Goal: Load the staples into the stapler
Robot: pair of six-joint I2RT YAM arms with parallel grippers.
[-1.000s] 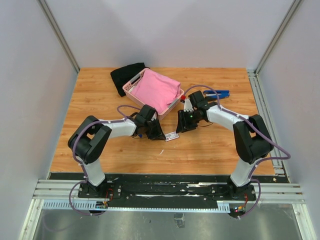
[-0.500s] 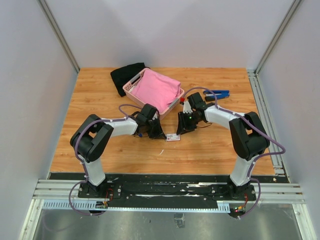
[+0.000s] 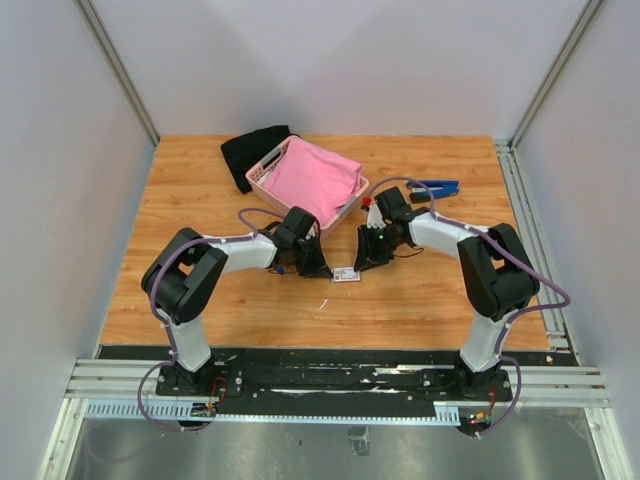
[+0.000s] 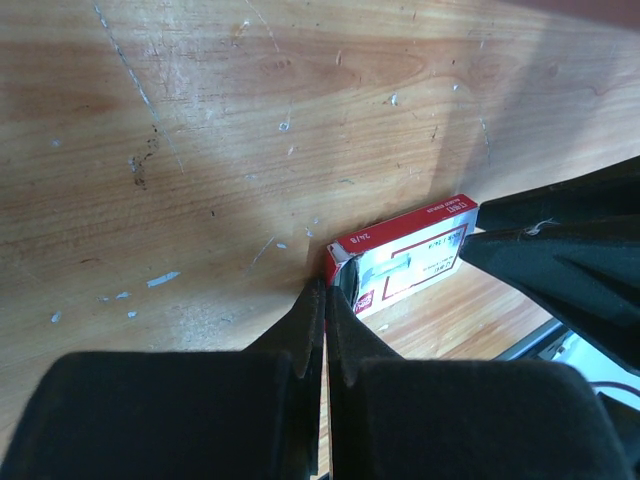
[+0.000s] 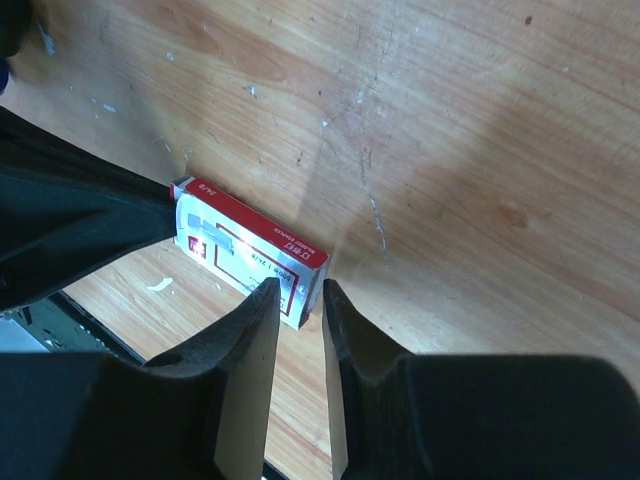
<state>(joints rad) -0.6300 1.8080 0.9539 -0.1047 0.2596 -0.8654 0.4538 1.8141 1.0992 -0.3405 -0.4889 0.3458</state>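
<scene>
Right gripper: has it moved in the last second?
Yes. The right gripper has come down slightly and stands at the end of the staple box.

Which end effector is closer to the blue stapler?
Right. The right end effector is at the staple box end facing the blue stapler; the left end effector is at the opposite end, farther away.

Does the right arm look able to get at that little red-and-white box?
Probably yes: the right gripper straddles one end of the box, with nothing between them. The left gripper, shut at the other end, leaves that end free.
</scene>
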